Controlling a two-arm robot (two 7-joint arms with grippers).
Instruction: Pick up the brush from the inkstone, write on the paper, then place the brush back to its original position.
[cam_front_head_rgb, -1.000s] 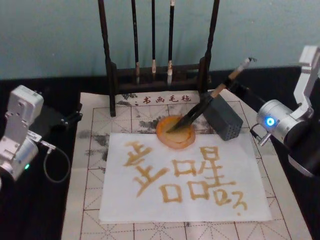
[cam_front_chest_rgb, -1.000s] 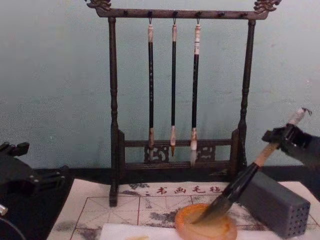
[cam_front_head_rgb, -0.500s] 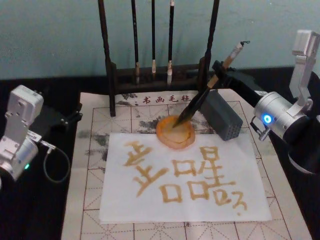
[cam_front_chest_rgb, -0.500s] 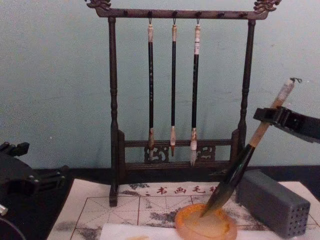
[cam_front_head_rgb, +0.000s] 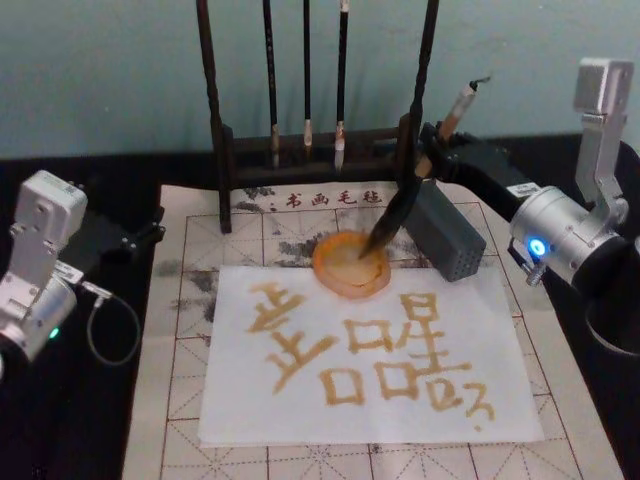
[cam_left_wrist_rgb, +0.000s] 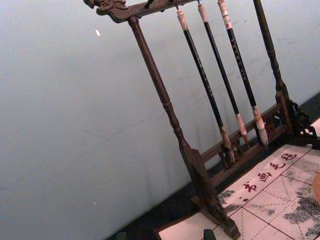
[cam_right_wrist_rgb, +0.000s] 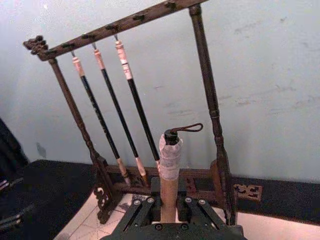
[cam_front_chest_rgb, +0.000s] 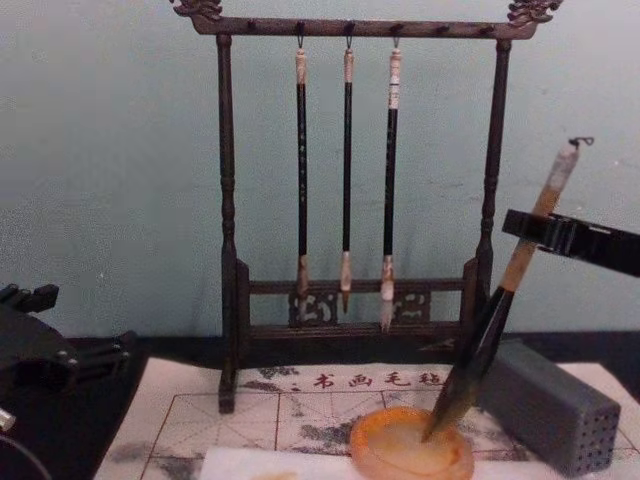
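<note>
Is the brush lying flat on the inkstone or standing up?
Standing, steeply tilted: the right gripper holds the brush by its pale handle, bristle tip down in the inkstone.

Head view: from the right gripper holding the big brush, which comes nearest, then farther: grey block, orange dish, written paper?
1. grey block, right side, just beneath the right gripper.
2. inkstone, centre, under the brush tip.
3. paper, farthest, spread toward the robot.
</note>
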